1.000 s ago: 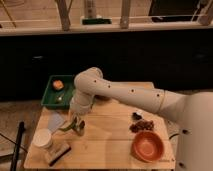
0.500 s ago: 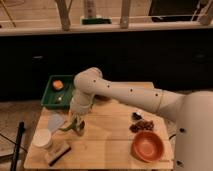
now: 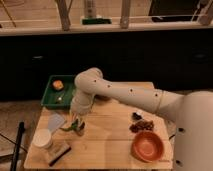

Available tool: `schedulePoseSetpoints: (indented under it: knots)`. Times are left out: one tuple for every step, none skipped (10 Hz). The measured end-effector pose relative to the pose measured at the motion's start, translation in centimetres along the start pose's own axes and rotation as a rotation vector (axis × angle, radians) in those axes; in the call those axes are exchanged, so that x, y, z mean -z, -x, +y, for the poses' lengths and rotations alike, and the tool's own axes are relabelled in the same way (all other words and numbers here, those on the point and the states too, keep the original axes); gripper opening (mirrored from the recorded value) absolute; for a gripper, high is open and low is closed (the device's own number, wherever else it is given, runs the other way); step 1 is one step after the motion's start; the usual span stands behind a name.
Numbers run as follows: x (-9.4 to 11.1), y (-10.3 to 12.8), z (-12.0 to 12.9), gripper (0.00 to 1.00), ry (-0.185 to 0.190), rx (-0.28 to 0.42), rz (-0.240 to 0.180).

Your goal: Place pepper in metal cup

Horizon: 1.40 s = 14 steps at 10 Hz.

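My gripper (image 3: pixel 76 120) hangs down from the white arm over the left part of the wooden table (image 3: pixel 110 140). The slim green pepper (image 3: pixel 68 128) shows right at the gripper's tip, sticking out to the left. The small grey metal cup (image 3: pixel 80 130) stands just below and right of the tip, touching or nearly touching the pepper. The pepper is not held, but I cannot tell whether it rests against the cup.
A flat grey object and a white cylindrical container (image 3: pixel 42 139) stand left of the gripper. A dark flat object (image 3: pixel 59 153) lies at the front left. A green tray (image 3: pixel 52 97) holds an orange item. An orange bowl (image 3: pixel 147 146) and dark bits (image 3: pixel 142 124) are at the right.
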Motion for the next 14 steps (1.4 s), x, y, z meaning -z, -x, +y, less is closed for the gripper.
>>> schedulePoseSetpoints:
  knots:
    - [-0.02, -0.07, 0.08, 0.8, -0.001, 0.001, -0.002]
    - [-0.03, -0.17, 0.17, 0.8, -0.003, 0.002, -0.005]
    - [-0.05, -0.23, 0.23, 0.8, -0.005, 0.004, -0.009]
    - [-0.04, -0.28, 0.27, 0.8, -0.005, 0.006, -0.011]
    - [-0.02, -0.35, 0.32, 0.8, -0.006, 0.007, -0.013]
    - [0.01, -0.41, 0.33, 0.8, -0.006, 0.008, -0.015]
    - [0.0, -0.47, 0.4, 0.8, -0.005, 0.009, -0.016]
    - [0.03, -0.53, 0.41, 0.8, -0.006, 0.009, -0.017]
    - [0.04, -0.58, 0.39, 0.8, -0.006, 0.009, -0.019]
    - [0.05, -0.63, 0.44, 0.8, -0.004, 0.009, -0.019]
    - [0.08, -0.72, 0.45, 0.8, -0.004, 0.008, -0.02]
    - [0.1, -0.76, 0.42, 0.8, -0.003, 0.008, -0.02]
    - [0.11, -0.82, 0.41, 0.8, -0.003, 0.007, -0.02]
    - [0.15, -0.87, 0.4, 0.8, -0.004, 0.007, -0.02]
